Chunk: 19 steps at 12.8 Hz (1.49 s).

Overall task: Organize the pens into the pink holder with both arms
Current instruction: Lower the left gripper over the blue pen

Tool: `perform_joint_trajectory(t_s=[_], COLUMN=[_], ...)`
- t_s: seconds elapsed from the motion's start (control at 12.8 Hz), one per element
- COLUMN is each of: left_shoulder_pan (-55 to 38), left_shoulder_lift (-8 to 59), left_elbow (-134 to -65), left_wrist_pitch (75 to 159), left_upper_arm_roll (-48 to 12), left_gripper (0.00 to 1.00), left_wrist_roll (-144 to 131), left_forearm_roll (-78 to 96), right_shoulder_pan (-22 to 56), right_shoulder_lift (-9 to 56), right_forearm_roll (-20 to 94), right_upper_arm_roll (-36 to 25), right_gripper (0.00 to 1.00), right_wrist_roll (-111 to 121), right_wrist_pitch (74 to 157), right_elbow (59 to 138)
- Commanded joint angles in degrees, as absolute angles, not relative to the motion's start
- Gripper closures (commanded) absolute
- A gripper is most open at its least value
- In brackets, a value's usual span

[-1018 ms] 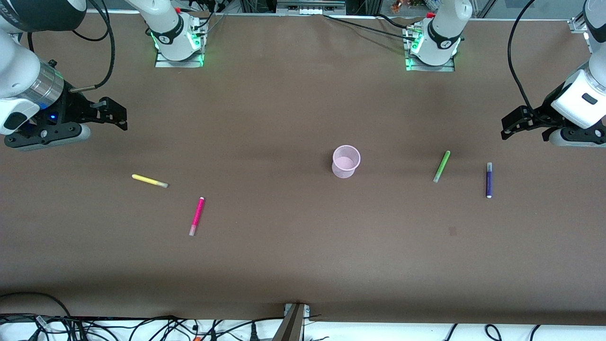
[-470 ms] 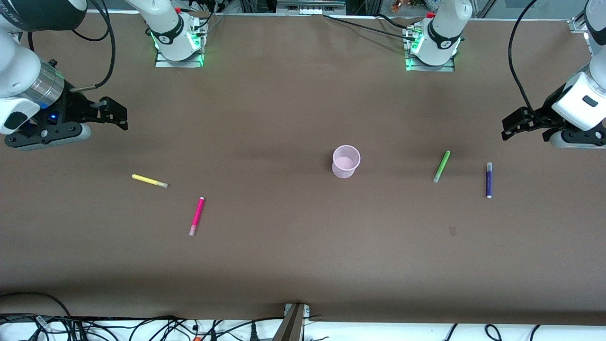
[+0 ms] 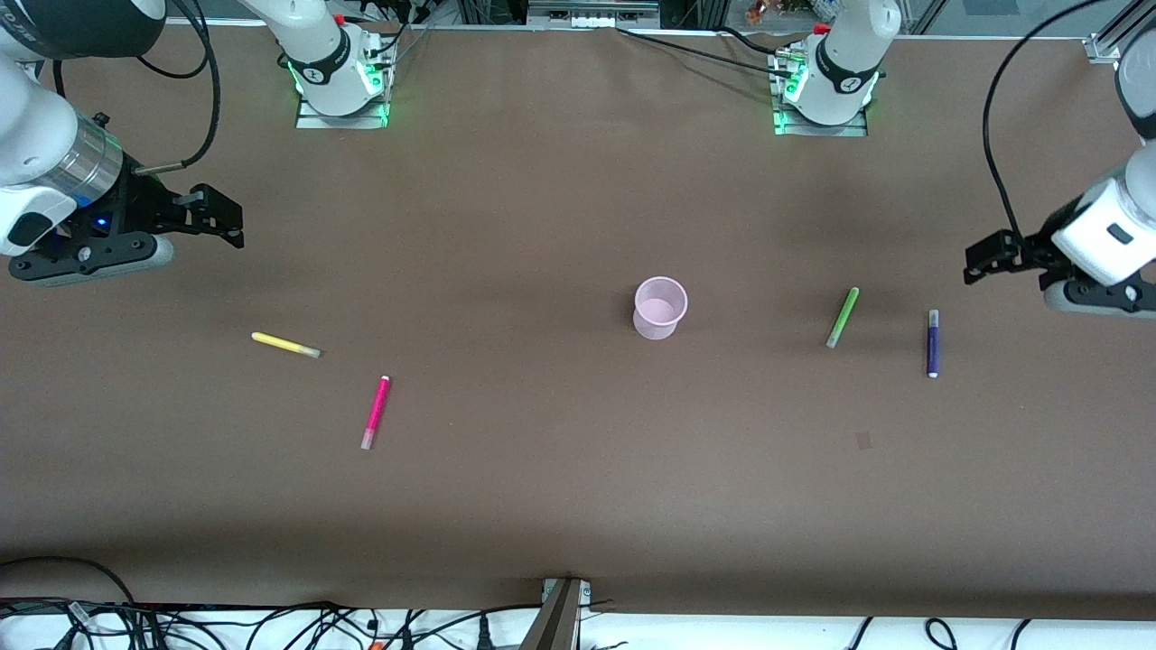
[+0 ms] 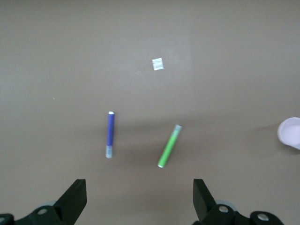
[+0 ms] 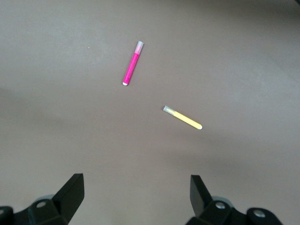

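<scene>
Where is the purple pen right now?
In the front view the purple pen lies flat on the table toward the left arm's end, beside the green pen, which sits between it and the pink holder.

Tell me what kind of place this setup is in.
Most likely a robotics lab workbench. Two white arms are bolted to a table under brown covering, the left gripper and right gripper both open in the air, and loose cables run along the table's edge nearest the front camera.

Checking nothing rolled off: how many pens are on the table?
4: yellow pen and pink pen toward the right arm's end; green pen and purple pen toward the left arm's.
</scene>
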State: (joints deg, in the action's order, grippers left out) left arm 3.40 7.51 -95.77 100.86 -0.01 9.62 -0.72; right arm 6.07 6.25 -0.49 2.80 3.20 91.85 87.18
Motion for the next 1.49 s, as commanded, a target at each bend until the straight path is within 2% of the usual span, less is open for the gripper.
perform_joint_trajectory(t_s=[0.0,0.55,0.63,0.94,1.25,1.41], left_shoulder_pan=[6.4,9.5,9.5,10.1,11.9,13.6], left_shoulder_lift=[12.5,22.7,23.6,24.3,29.0,30.5], left_elbow=[-93.9,-99.5,-102.2,-115.9,-116.5,-116.1], left_wrist_pitch=[101.9,106.5,110.3,133.8,145.0,146.2], left_upper_arm_roll=[-0.3,-0.4,-0.4,-0.4,-0.4,-0.5], left_gripper=[0.00,0.00,0.00,0.00,0.00,0.00], left_wrist_roll=[20.2,22.4,22.4,22.3,24.3,23.7], left_forearm_roll=[-1.8,-3.3,-4.8,-8.2,-8.4,-7.8], right_shoulder_pan=[5.9,6.0,5.9,5.9,5.9,5.9], right_shoulder_lift=[5.3,5.3,5.3,5.3,5.3,5.4], right_forearm_roll=[0.4,0.5,0.5,0.5,0.4,0.4], right_upper_arm_roll=[3.0,3.0,3.0,3.0,2.9,2.9], right_gripper=[0.00,0.00,0.00,0.00,0.00,0.00], right_wrist_roll=[2.5,2.5,2.5,2.5,2.5,2.5], right_wrist_pitch=[91.5,91.5,91.6,91.6,91.5,91.5], right_elbow=[87.4,87.4,87.4,87.4,87.5,87.5])
